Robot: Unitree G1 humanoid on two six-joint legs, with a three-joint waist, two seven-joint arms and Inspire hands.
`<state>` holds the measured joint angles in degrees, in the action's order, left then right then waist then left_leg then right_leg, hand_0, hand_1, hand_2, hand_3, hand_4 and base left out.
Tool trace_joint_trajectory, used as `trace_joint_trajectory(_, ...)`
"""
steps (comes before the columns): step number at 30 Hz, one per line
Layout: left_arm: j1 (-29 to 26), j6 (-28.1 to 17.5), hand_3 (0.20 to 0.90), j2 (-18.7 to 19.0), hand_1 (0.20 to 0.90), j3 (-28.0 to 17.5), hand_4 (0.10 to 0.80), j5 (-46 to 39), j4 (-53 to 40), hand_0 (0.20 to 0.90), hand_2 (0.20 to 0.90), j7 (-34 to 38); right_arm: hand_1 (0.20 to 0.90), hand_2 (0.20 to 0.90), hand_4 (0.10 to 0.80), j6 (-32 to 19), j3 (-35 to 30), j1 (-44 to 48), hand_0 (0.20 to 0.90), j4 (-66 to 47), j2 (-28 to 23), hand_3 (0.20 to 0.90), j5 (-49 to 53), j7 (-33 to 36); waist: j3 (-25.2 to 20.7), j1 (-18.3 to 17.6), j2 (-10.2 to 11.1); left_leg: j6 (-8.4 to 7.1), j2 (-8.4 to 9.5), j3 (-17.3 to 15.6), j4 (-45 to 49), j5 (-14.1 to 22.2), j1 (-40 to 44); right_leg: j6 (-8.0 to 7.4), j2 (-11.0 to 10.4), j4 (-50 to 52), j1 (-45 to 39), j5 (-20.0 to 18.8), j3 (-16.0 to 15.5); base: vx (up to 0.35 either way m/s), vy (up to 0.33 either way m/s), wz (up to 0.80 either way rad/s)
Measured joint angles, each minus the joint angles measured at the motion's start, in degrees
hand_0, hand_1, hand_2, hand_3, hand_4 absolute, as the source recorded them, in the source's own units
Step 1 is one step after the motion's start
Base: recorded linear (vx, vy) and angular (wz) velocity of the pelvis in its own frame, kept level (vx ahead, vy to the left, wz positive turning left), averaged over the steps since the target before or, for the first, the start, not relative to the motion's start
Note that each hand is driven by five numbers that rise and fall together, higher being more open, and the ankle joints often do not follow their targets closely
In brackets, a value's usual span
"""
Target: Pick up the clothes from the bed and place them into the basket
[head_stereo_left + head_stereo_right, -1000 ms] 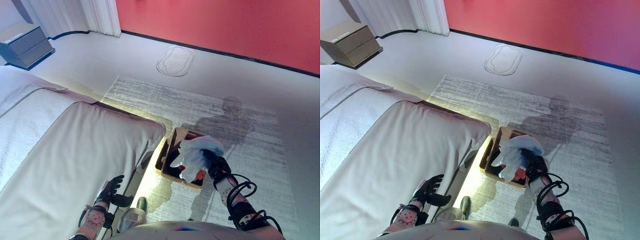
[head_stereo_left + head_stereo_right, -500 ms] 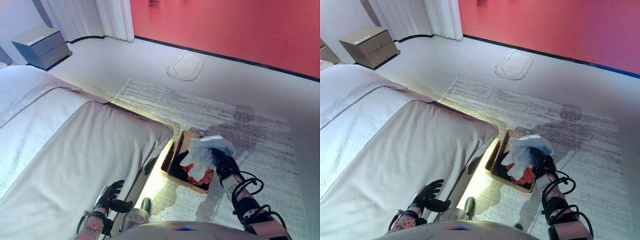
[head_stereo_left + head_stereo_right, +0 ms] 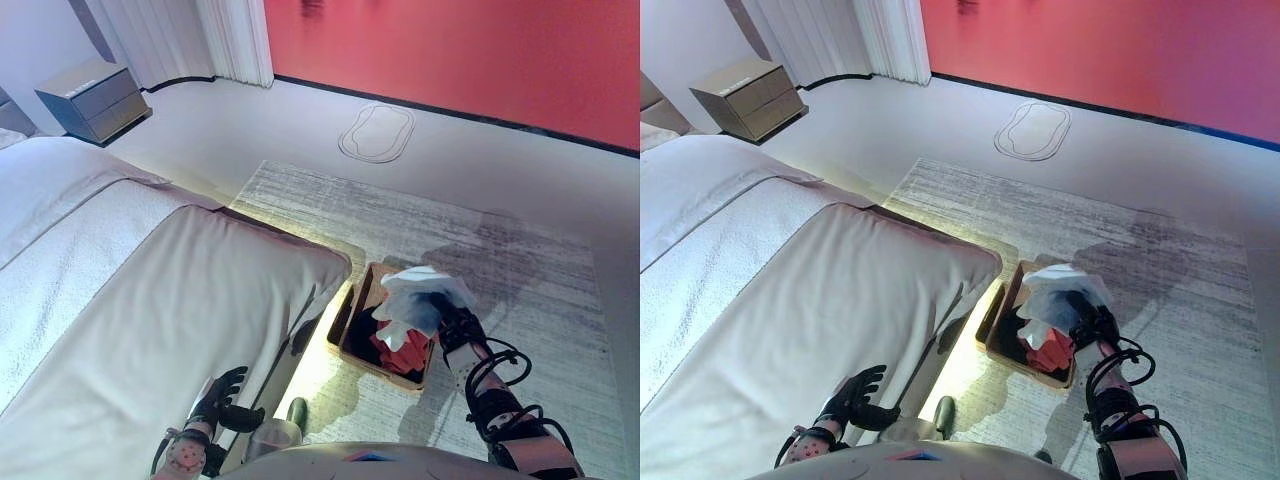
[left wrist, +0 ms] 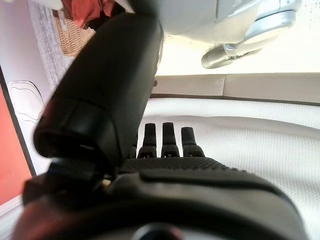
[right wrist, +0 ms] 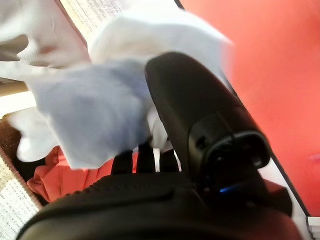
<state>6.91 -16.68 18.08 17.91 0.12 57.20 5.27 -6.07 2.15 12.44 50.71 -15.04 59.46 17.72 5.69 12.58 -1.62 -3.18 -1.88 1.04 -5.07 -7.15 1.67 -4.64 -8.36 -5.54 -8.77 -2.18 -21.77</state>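
L hand (image 3: 222,392): low by the bed (image 3: 150,300) edge, fingers straight and spread, holding nothing. Idle. Its wrist view shows only bare bedcover past the fingers; no clothes visible on the part of the bed you can see.

Basket (image 3: 352,352): on the rug (image 3: 420,220), just beside the bed's corner, directly below the R hand. Already holds dark and red clothes (image 3: 405,352).

R hand (image 3: 447,318): over the basket, far-side half, with a pale blue/white garment (image 3: 420,295) bunched against it. Wrist view shows cloth draped over the fingers (image 5: 145,159); fingers are opening, so you're letting go of the garment. Cloth's lower end hangs touching or nearly touching the red clothes, can't tell which.

Step, as judged: release into basket, not yet done.

Risks:
- Garment's upper bulk sits toward the basket's far rim. Open the hand fully here and part may drape over the rim onto the rug, not inside.
- Cloth is wrapped round the fingers; it could snag and lift back out when you pull the hand away.
- Basket looks light; a downward push w/ the hand could tip or shift it.
- Suggest: move hand toward basket centre, lower, then finish letting go.
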Motion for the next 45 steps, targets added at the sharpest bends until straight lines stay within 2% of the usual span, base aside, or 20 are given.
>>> trace_joint_trajectory(6, -0.1, -0.1, 0.900, 0.0, 0.900, 0.2, 0.800, 0.0, 0.0, 0.900, 0.900, 0.0, 0.900, 0.900, 0.800, -0.1, -0.2, 1.1, 0.900, 1.0, 0.0, 0.900, 0.0, 0.9, 0.0, 0.0, -0.2, -0.40, 0.01, 0.4, 0.0, 0.1, -0.2, 0.00, 0.0, 0.0, 0.0, 0.0, -0.4, -0.001, 0.003, 0.02)
trace_joint_trajectory(28, -0.1, 0.0, 0.900, -0.3, 0.900, 0.4, 0.800, -0.2, 0.1, 0.900, 0.900, -0.5, 0.900, 0.900, 0.800, -0.4, -0.2, 1.6, 0.900, 3.3, 0.2, 0.900, -0.2, 1.0, -0.4, -0.9, -0.8, -0.40, 0.02, 0.4, -0.2, 0.1, -0.4, 0.00, 0.0, 0.0, 0.4, 0.0, -0.5, -0.018, 0.006, 0.00)
trace_joint_trajectory(32, -0.1, 0.0, 0.900, -0.5, 0.900, 0.4, 0.800, -0.6, 0.0, 0.900, 0.900, -0.4, 0.900, 0.900, 0.800, 0.0, 0.5, -2.2, 0.900, 9.9, 1.4, 0.900, -7.4, -0.2, -0.4, -1.5, -0.8, -0.38, -0.03, 0.0, -0.2, 0.1, -0.5, 0.00, 0.0, 0.1, 0.5, 0.0, 0.0, -0.079, 0.002, -0.06)
trace_joint_trajectory(37, -0.2, 0.1, 0.900, -0.7, 0.900, 0.3, 0.800, -2.0, 0.5, 0.900, 0.900, -0.4, 0.900, 0.900, 0.800, 3.0, 3.2, -9.3, 0.900, 19.6, 2.6, 0.900, -20.3, -4.0, -0.9, -3.8, 0.3, -0.08, -0.20, -1.5, -0.2, -0.1, -0.4, -0.01, 0.1, 0.3, 1.2, 0.0, 1.5, -0.053, -0.001, -0.14)
trace_joint_trajectory(42, -0.9, 0.2, 0.900, -1.2, 0.900, 0.3, 0.800, -2.4, 4.0, 0.900, 0.900, -1.0, 0.900, 0.900, 0.800, 8.1, 3.1, -15.0, 0.900, 24.7, 4.5, 0.900, -25.4, -8.3, -2.8, -6.4, 3.1, 0.01, -0.96, -3.8, -0.3, 0.4, 0.3, -0.01, 0.5, 0.3, 1.8, 0.0, 3.9, -0.049, 0.027, -0.24)
trace_joint_trajectory(43, -1.3, 0.2, 0.900, -1.4, 0.900, 0.3, 0.800, -2.4, 4.8, 0.900, 0.900, -1.2, 0.900, 0.900, 0.800, 9.1, 3.2, -15.3, 0.900, 25.1, 4.5, 0.900, -26.0, -8.9, -3.0, -7.1, 3.6, -0.37, -1.19, -4.2, -0.3, 0.9, 0.3, -0.01, 0.7, 0.3, 1.8, 0.0, 4.4, -0.036, 0.032, -0.34)
trace_joint_trajectory(45, -1.7, 0.2, 0.900, -2.0, 0.900, 0.3, 0.800, -2.4, 5.4, 0.900, 0.900, -1.3, 0.900, 0.900, 0.800, 9.2, 3.3, -15.4, 0.900, 24.6, 4.7, 0.900, -27.7, -10.7, -3.4, -8.1, 4.1, -0.37, -1.55, -5.2, -0.3, 1.1, 0.5, -0.02, 1.0, 0.3, 2.4, 0.3, 5.3, -0.030, 0.026, -0.25)
